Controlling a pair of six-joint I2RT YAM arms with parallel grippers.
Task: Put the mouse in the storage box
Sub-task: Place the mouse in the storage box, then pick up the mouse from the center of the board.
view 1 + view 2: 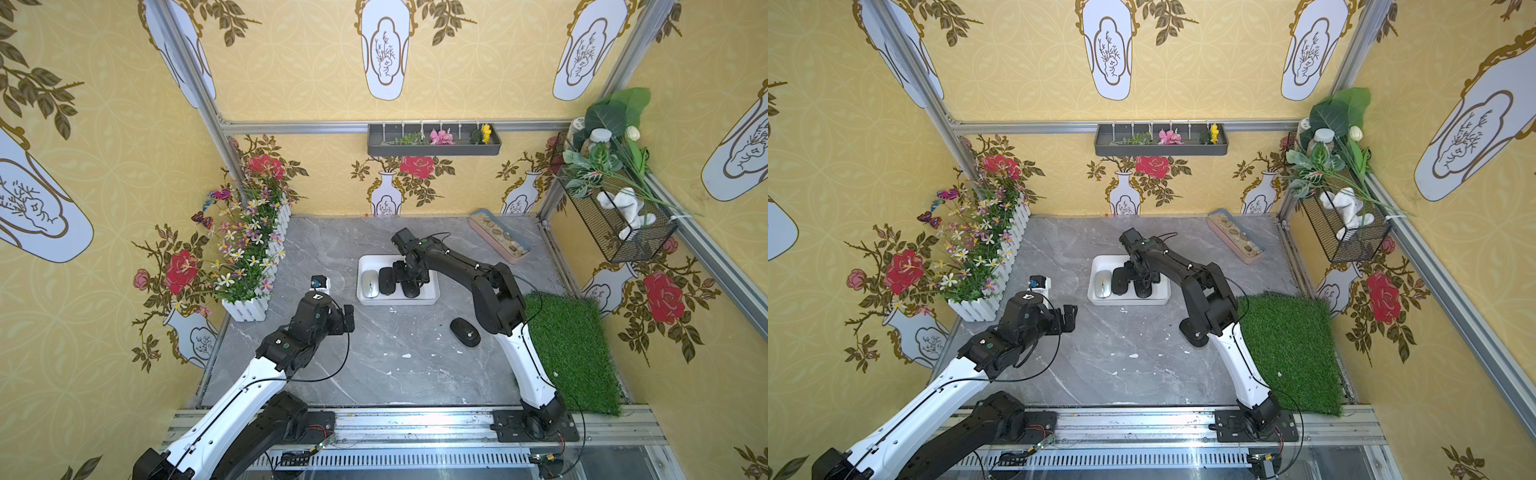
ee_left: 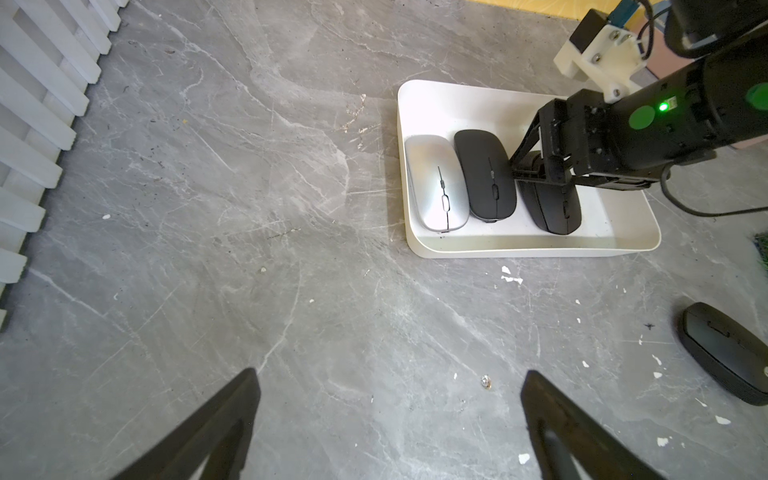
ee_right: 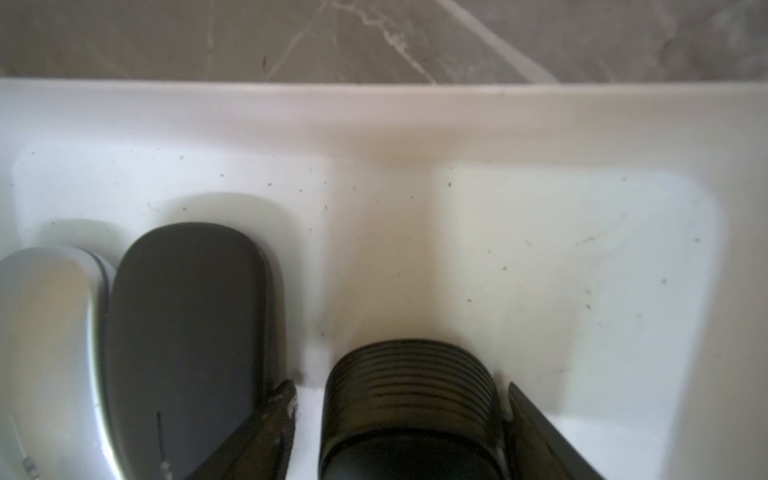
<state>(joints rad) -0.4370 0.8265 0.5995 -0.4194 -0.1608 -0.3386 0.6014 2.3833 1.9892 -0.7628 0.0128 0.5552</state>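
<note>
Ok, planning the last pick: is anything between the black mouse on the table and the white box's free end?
Only small white flecks lie on the grey table between the oval black mouse and the shallow white plastic storage box. But the right arm reaches over its free end, end effector astride another black mouse.

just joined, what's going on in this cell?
Right gripper is down in the storage box, jaws open either side of a ribbed black mouse that lies beside a flat black mouse and a silver mouse. A fourth mouse lies on the table near the grass mat. Left gripper hangs open over the table, holding nothing.
</note>
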